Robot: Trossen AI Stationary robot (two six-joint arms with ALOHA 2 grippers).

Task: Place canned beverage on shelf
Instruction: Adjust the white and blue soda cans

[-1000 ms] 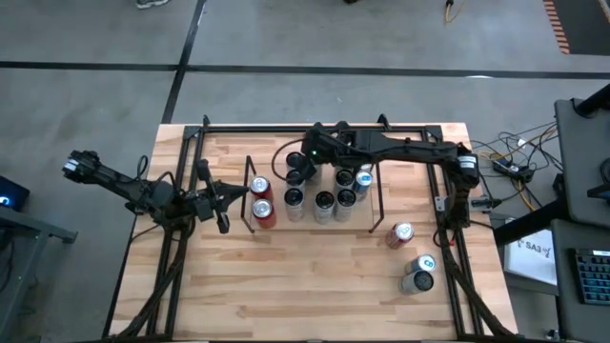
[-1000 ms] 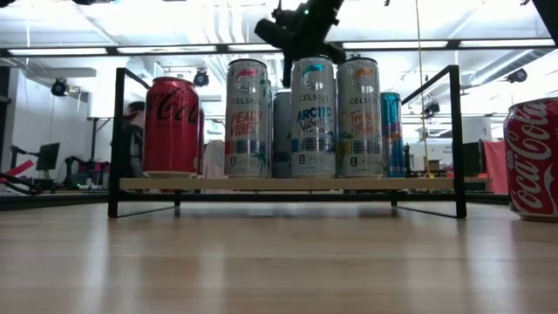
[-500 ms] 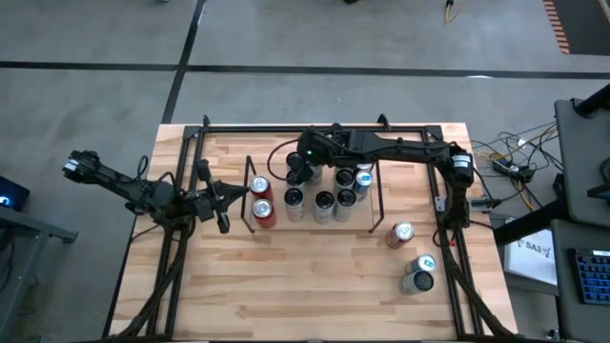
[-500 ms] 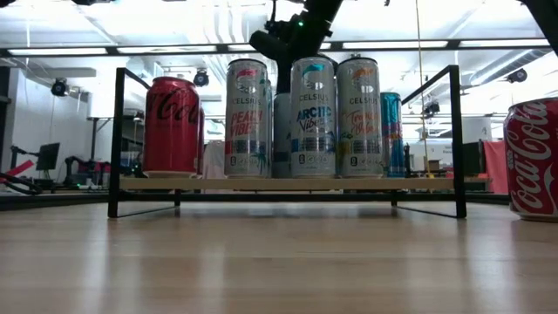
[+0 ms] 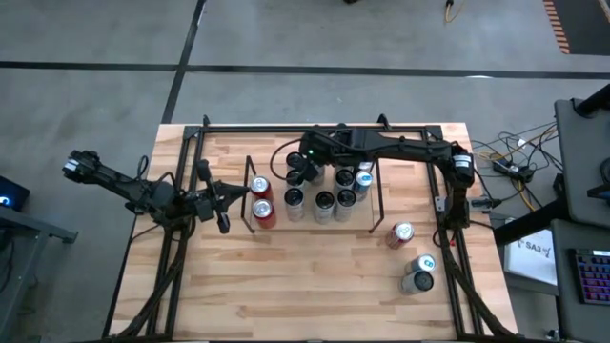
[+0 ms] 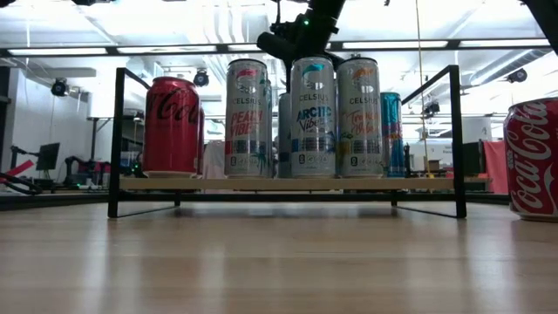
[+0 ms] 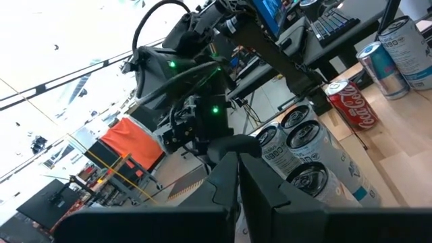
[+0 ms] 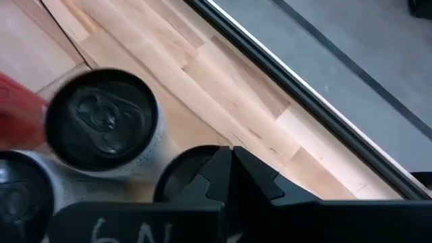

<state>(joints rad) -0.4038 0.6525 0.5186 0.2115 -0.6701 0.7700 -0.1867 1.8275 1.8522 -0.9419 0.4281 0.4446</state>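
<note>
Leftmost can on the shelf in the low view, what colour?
Red with black Coca-Cola script: the leftmost can, clearest in the low view.

shelf (image 6: pixel 288 184): black wire end frames, light wood base
Coca-Cola can (image 6: pixel 172 126): red, black script
Celsius cans (image 6: pixel 314 118): silver, coloured lettering
table (image 5: pixel 315 276): pale wood planks
loose can (image 5: pixel 399 234): red, silver top

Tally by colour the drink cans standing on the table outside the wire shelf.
Red cylindrical metal drink can: 1
Silver cylindrical metal drink can: 1
Blue cylindrical metal drink can: 1
Total: 3
</note>
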